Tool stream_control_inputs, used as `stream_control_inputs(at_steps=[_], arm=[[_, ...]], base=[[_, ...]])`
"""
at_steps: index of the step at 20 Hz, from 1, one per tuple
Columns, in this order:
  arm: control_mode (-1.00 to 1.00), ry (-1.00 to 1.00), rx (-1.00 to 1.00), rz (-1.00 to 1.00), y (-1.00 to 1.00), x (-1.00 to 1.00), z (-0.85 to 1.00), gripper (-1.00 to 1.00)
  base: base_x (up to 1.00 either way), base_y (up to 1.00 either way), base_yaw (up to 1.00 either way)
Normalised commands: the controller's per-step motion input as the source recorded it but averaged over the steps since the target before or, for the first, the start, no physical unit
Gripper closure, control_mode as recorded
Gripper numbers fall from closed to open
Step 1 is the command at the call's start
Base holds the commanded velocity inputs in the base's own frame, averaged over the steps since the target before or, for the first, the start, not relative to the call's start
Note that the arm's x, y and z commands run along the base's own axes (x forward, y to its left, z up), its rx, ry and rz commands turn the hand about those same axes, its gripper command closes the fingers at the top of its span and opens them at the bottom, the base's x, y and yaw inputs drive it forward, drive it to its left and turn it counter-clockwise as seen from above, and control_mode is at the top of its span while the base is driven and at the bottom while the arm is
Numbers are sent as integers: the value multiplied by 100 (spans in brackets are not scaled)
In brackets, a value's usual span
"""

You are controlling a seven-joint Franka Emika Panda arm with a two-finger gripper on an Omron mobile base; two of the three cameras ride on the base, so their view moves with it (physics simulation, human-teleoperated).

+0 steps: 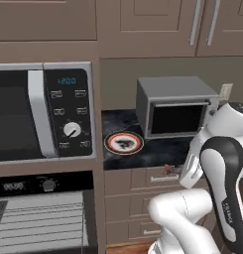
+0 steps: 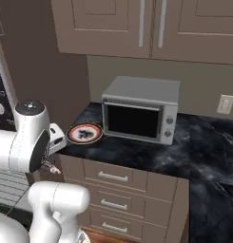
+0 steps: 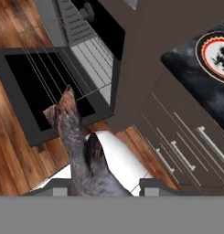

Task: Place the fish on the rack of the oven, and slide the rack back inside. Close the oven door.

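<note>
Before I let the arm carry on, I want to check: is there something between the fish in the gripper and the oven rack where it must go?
Nothing visible blocks it. In the hand view the gripper holds the fish, the oven door hangs open below, and the rack is pulled out, bare, with only open air between it and the fish.

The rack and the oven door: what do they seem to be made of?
The rack looks like thin silver metal wire: many fine parallel bars you can see through. The oven door, lying open, looks like dark glossy glass in a grey frame, though the render leaves this uncertain.
</note>
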Motion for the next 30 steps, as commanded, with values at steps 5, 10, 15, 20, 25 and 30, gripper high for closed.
stream_control_inputs(at_steps=[5, 10, 15, 20, 25, 30], arm=[[100, 0, 0, 0, 0, 0, 0, 100], [100, 0, 0, 0, 0, 0, 0, 100], [100, 0, 0, 0, 0, 0, 0, 100], [100, 0, 0, 0, 0, 0, 0, 100], [100, 0, 0, 0, 0, 0, 0, 100], [100, 0, 0, 0, 0, 0, 0, 100]], base=[[-12, 75, 18], [-38, 20, 27], [-56, -1, 35], [-49, -17, 38], [-59, -34, 37], [-61, -56, 33]])
